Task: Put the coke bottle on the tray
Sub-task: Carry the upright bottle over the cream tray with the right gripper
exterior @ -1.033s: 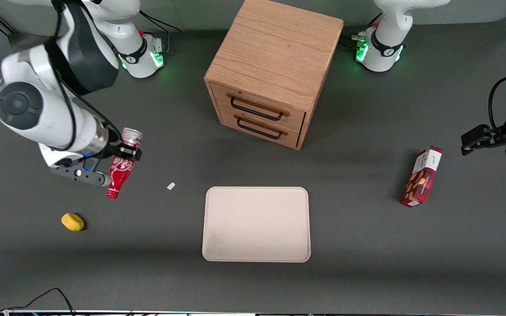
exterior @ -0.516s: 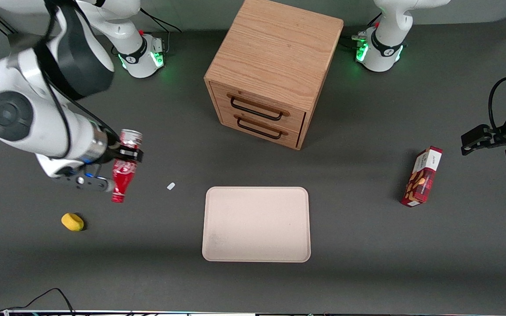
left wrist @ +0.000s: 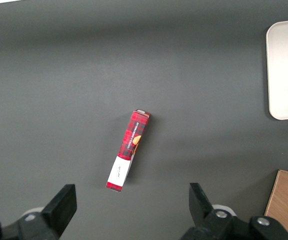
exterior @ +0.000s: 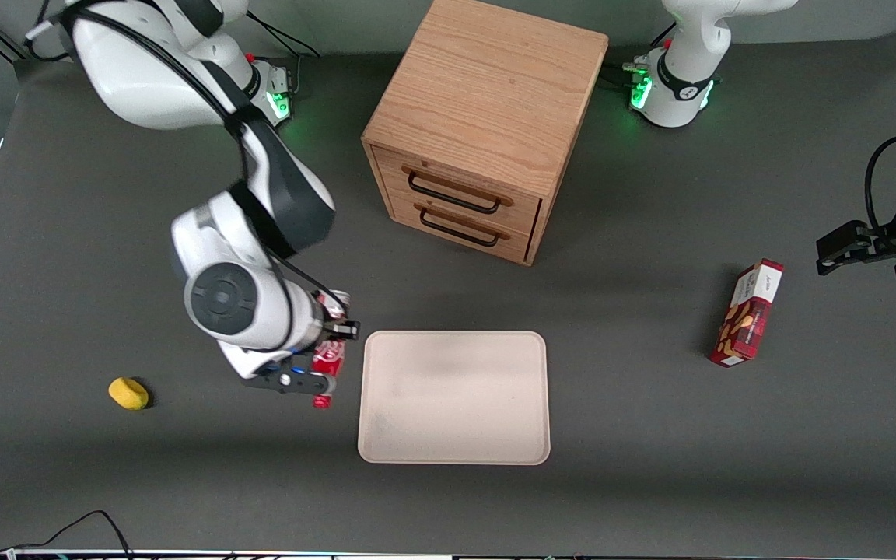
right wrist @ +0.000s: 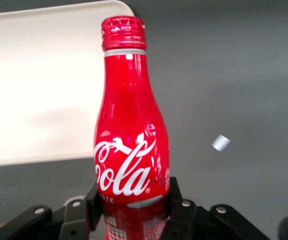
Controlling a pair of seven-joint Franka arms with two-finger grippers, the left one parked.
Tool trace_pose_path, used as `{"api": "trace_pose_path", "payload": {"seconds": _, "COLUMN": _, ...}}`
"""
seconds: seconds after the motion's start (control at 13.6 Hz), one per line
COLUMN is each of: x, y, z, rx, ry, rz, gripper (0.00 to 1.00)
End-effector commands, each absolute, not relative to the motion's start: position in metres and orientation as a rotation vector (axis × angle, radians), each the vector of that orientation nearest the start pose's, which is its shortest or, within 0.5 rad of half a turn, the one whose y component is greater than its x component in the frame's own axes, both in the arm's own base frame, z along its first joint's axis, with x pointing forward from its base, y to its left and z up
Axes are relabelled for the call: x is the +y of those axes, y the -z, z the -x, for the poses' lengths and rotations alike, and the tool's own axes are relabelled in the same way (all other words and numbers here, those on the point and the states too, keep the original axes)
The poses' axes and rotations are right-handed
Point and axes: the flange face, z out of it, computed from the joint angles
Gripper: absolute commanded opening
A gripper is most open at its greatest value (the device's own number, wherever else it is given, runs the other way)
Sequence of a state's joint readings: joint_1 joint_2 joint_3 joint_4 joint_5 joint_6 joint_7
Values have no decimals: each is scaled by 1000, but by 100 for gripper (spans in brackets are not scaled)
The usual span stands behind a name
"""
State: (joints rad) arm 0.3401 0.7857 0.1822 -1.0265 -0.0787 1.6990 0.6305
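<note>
Nearest the front camera lies the tray (exterior: 454,397), bare, midway along the worktop (exterior: 650,482) and not far from its front edge. Just beside the tray's short rim on the working arm's side, the coke bottle (exterior: 329,359) hangs clear of the worktop, clenched around its lower body by the pincer (exterior: 330,342). A second ago the bottle was held well off toward the working arm's end of the worktop, above the yellow lump (exterior: 128,393); the arm has since swept it sideways and somewhat nearer the front edge, so it is now almost at the tray. The carry looks nearly finished: what seems left is a short further travel over the rim, a descent and a release.

The wrist camera shows the bottle (right wrist: 131,145) seated between the black fingers (right wrist: 176,207), its capped neck pointing toward the tray's corner (right wrist: 44,85). The forearm reaches down from the base at the worktop's back edge, elbow bent, wrist turned so the bottle lies tilted rather than upright. Farther back stands the wooden cabinet (exterior: 487,124).
</note>
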Motion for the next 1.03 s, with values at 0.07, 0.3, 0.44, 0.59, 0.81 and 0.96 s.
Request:
{"api": "trace_pose_path", "payload": {"seconds": 0.07, "x": 362, "y": -323, "z": -685, "rx": 266, "ry": 0, "rz": 3201, "gripper": 0}}
{"api": "trace_pose_path", "payload": {"seconds": 0.3, "x": 364, "y": -277, "z": -692, "rx": 238, "ry": 24, "rz": 3199, "gripper": 0}}
{"api": "trace_pose_path", "payload": {"seconds": 0.44, "x": 365, "y": -258, "z": -694, "rx": 183, "ry": 50, "rz": 3211, "gripper": 0}}
{"api": "trace_pose_path", "payload": {"seconds": 0.59, "x": 368, "y": -235, "z": -695, "rx": 127, "ry": 71, "rz": 3205, "gripper": 0}}
{"api": "trace_pose_path", "payload": {"seconds": 0.81, "x": 375, "y": -212, "z": -695, "rx": 102, "ry": 104, "rz": 3186, "gripper": 0}}
{"api": "trace_pose_path", "payload": {"seconds": 0.96, "x": 377, "y": -208, "z": -694, "rx": 33, "ry": 108, "rz": 3185, "gripper": 0}}
